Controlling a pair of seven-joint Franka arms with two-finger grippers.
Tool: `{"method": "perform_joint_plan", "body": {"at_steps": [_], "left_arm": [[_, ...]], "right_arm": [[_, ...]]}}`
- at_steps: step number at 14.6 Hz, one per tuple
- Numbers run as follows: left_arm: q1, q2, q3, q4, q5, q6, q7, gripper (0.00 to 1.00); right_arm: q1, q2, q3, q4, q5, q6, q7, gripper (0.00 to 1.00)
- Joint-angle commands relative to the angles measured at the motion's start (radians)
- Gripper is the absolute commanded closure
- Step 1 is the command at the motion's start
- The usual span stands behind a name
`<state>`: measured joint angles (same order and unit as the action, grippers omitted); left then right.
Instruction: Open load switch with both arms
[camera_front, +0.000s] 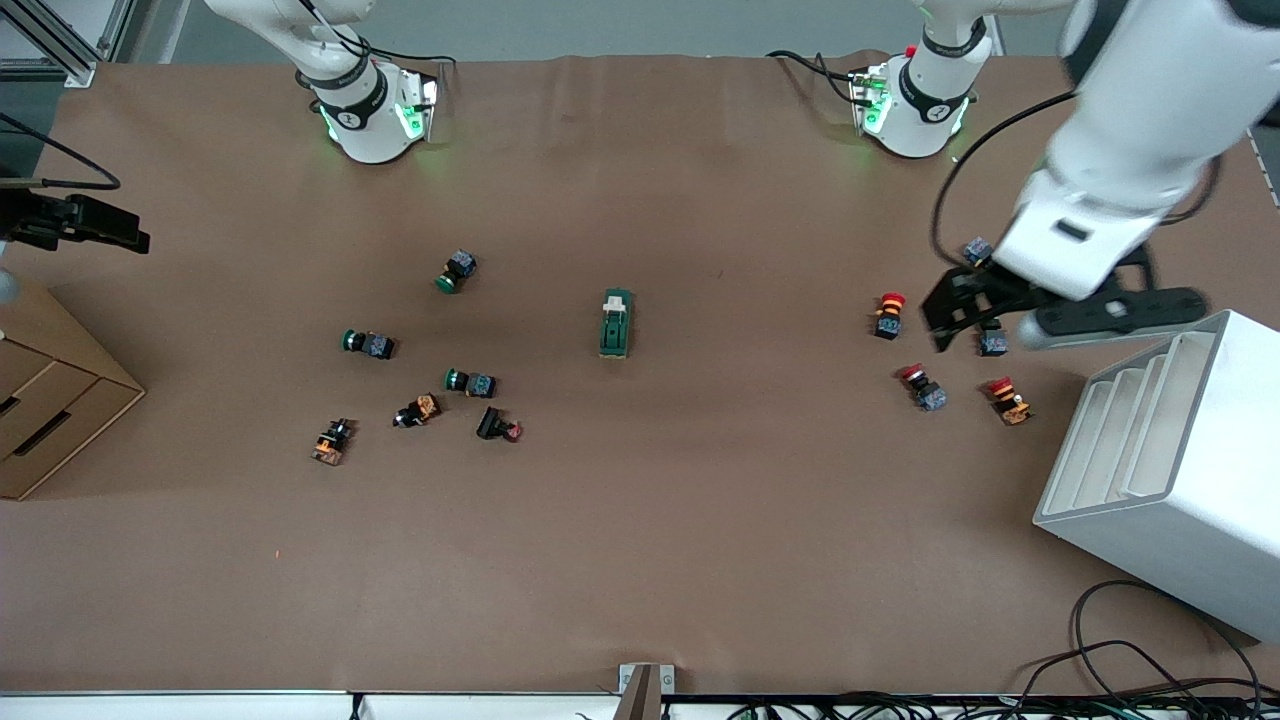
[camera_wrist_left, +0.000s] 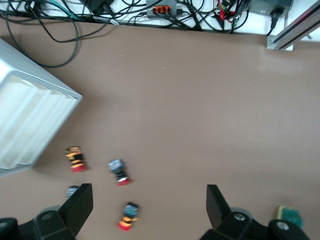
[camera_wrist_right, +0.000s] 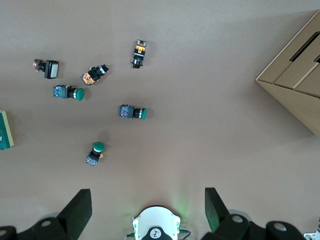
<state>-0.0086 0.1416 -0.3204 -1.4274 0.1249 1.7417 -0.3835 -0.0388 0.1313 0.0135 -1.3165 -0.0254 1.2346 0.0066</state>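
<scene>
The load switch (camera_front: 616, 322), a dark-green block with a white lever piece, lies flat at the middle of the table. It shows at the edge of the left wrist view (camera_wrist_left: 291, 216) and of the right wrist view (camera_wrist_right: 5, 130). My left gripper (camera_front: 960, 315) hangs open over the red push buttons toward the left arm's end, well apart from the switch. Nothing sits between its fingers (camera_wrist_left: 80, 205). My right gripper (camera_wrist_right: 147, 212) is open and empty, high over its own arm's base (camera_wrist_right: 156, 225). It shows at the left edge of the front view.
Red push buttons (camera_front: 889, 314) (camera_front: 922, 387) (camera_front: 1008, 398) lie under the left arm. Green ones (camera_front: 456, 271) (camera_front: 368, 343) and orange ones (camera_front: 418, 410) lie toward the right arm's end. A white slotted rack (camera_front: 1170, 460) and a cardboard box (camera_front: 50, 400) stand at the table's ends.
</scene>
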Motion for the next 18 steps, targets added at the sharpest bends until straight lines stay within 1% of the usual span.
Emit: {"method": "perform_joint_plan", "body": {"at_steps": [1, 3, 6, 8, 9, 10, 11, 14, 18], "left_arm": [[0.015, -0.102, 0.084, -0.079, -0.062, -0.025, 0.171, 0.0], [0.015, -0.132, 0.133, -0.081, -0.077, -0.07, 0.248, 0.0], [0.015, -0.169, 0.159, -0.073, -0.087, -0.154, 0.261, 0.0], [0.015, -0.2, 0.187, -0.071, -0.09, -0.2, 0.265, 0.0], [0.015, -0.208, 0.207, -0.071, -0.091, -0.223, 0.285, 0.0], [0.015, -0.215, 0.224, -0.073, -0.093, -0.24, 0.307, 0.0], [0.015, -0.217, 0.236, -0.073, -0.094, -0.258, 0.316, 0.0], [0.016, -0.218, 0.271, -0.074, -0.145, -0.307, 0.324, 0.0], [0.006, -0.218, 0.291, -0.082, -0.139, -0.312, 0.319, 0.0]], "right_arm": [[-0.007, -0.059, 0.003, -0.067, 0.015, 0.023, -0.013, 0.0], [-0.003, -0.102, 0.003, -0.11, 0.015, 0.035, -0.013, 0.0], [0.011, -0.185, 0.0, -0.19, 0.009, 0.052, -0.013, 0.0], [0.014, -0.216, -0.001, -0.227, 0.002, 0.071, -0.013, 0.0], [0.02, -0.228, -0.013, -0.24, 0.002, 0.078, -0.013, 0.0], [0.028, -0.236, -0.032, -0.248, 0.002, 0.082, -0.013, 0.0], [0.033, -0.239, -0.036, -0.248, 0.002, 0.086, -0.013, 0.0], [0.03, -0.239, -0.03, -0.245, 0.002, 0.092, -0.013, 0.0], [0.026, -0.242, -0.029, -0.233, -0.001, 0.085, -0.014, 0.0]]}}
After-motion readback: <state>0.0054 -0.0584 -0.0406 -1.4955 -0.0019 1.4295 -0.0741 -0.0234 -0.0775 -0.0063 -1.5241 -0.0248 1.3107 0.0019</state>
